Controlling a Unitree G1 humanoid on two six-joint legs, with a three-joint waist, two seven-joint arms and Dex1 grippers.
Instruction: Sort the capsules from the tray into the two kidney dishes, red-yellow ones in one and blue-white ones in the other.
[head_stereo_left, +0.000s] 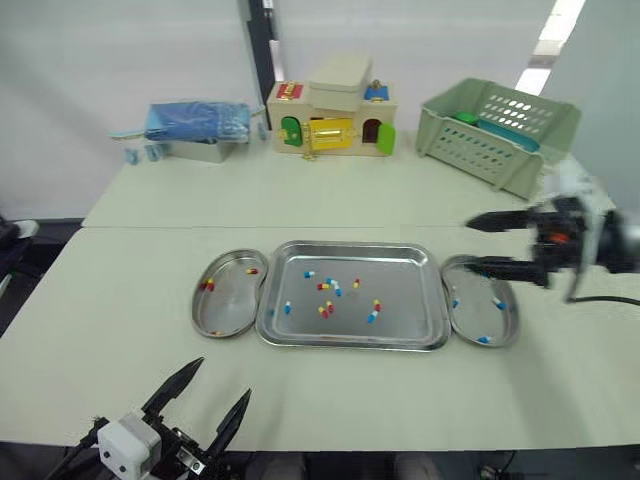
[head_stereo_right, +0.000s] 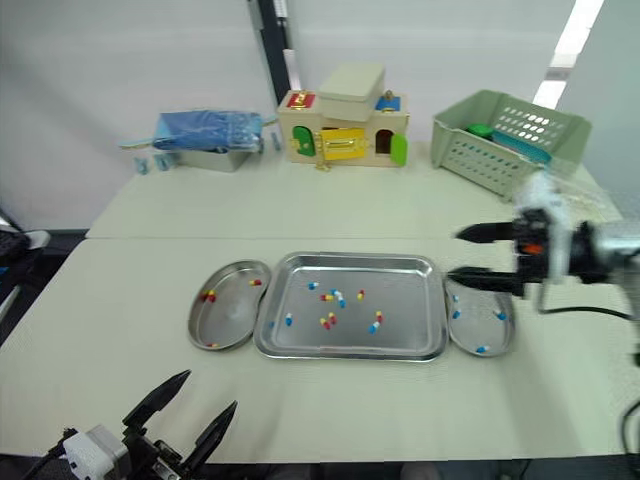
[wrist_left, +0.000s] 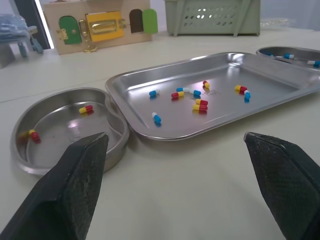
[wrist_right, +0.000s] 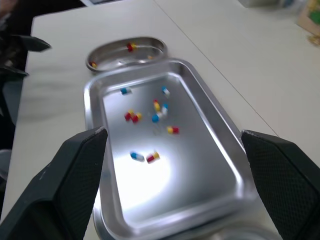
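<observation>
A steel tray (head_stereo_left: 400, 255) lies mid-table holding several loose capsules, both red-yellow (head_stereo_left: 325, 311) and blue-white (head_stereo_left: 372, 316). The left kidney dish (head_stereo_left: 228, 305) touches its left side and holds red-yellow capsules (head_stereo_left: 207, 285). Against the tray's right side, the right kidney dish (head_stereo_left: 478, 318) holds blue-white capsules (head_stereo_left: 497, 302). My right gripper (head_stereo_left: 482, 244) hovers open and empty over the right dish, pointing toward the tray. My left gripper (head_stereo_left: 220, 382) is open and empty near the table's front edge, in front of the left dish.
At the back of the table stand a green plastic basket (head_stereo_left: 500, 135) on the right, a wooden toy house (head_stereo_left: 335, 120) in the middle and a blue bag on a metal box (head_stereo_left: 200, 125) on the left. A seam (head_stereo_left: 200, 227) crosses the table behind the tray.
</observation>
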